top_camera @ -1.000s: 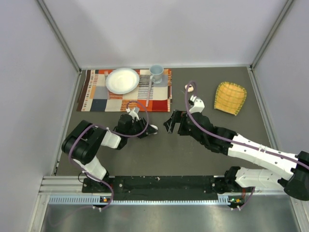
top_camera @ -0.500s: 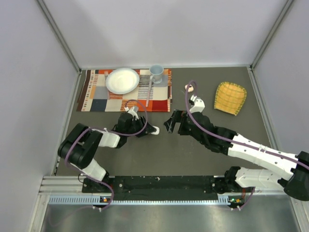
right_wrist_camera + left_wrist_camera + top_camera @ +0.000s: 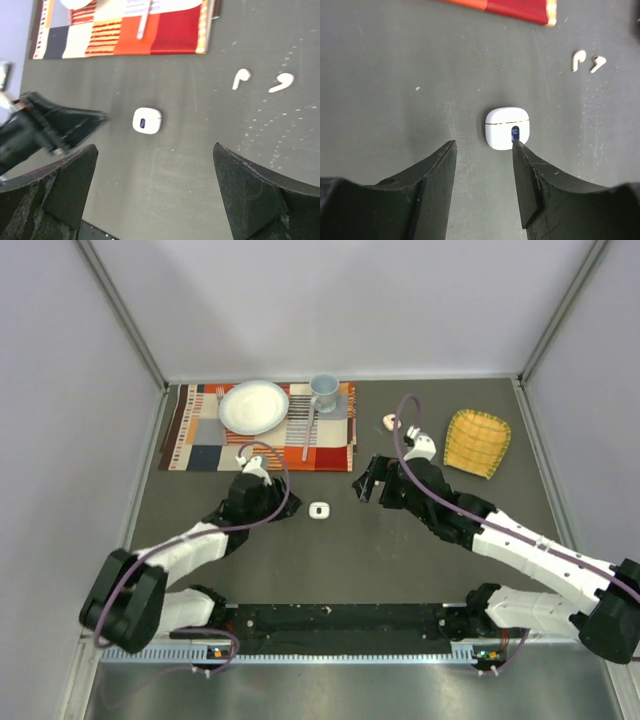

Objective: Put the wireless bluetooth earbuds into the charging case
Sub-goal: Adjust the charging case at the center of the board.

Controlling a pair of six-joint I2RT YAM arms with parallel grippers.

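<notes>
**A:** Biggest things first: what's out there?

**B:** The dark grey table top (image 3: 330,570) fills the overhead view. A striped orange-and-cream woven placemat (image 3: 200,445) lies at its upper left. Both arms reach toward the middle of the frame.

**A:** And the grippers?

**B:** The left gripper (image 3: 483,146) has its jaws partly apart and holds nothing. The right gripper (image 3: 155,149) is spread as wide as it goes and is also empty.

**A:** Where's the task's gear?

**B:** The small white rounded-square plastic charging case (image 3: 320,510) lies flat at centre frame, just ahead of the left fingertips. I can't tell whether one tip touches it. Its lid looks shut, with only a thin seam showing. Two tiny white comma-shaped plastic earbuds (image 3: 241,79) lie side by side on the bare table, upper right in both wrist views. They are apart from each other and from the case.

**A:** So which step is this?

**B:** An early one, I'd judge, since nothing has been inserted. The lid probably has to be opened next, with one gripper steadying the case. After that the flat-lying buds will need a narrow, careful pinch.
</notes>
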